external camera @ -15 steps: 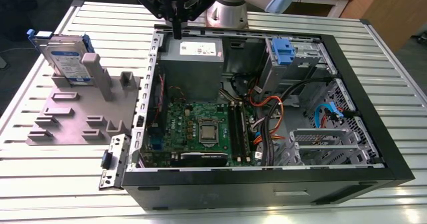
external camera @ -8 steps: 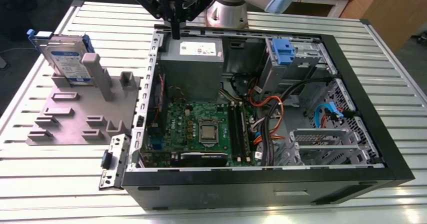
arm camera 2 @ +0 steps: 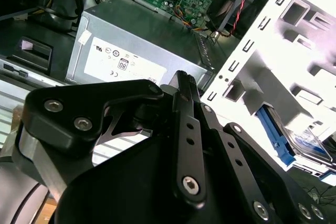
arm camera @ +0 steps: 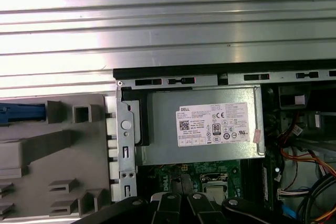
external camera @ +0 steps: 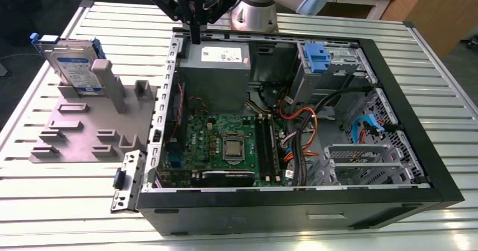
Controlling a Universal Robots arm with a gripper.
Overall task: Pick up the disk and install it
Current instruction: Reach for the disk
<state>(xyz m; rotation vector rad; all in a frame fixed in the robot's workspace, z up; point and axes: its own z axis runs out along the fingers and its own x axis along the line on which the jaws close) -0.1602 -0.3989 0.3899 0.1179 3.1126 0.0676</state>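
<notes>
A robotics lab or workshop is indicated: an opened computer case [external camera: 299,206] is laid on a slotted aluminium bench [external camera: 60,206] beside a grey holding fixture [external camera: 75,133], with wooden furniture [external camera: 429,10] seen behind.

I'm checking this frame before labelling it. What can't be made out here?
Disk: in the exterior view the grey fixture hides its lower part.
In the first wrist view the picture's edge cuts it off at its blue frame.
In the second wrist view the gripper covers part of it.
Drive cage: in the exterior view its walls hide the inside.
</notes>
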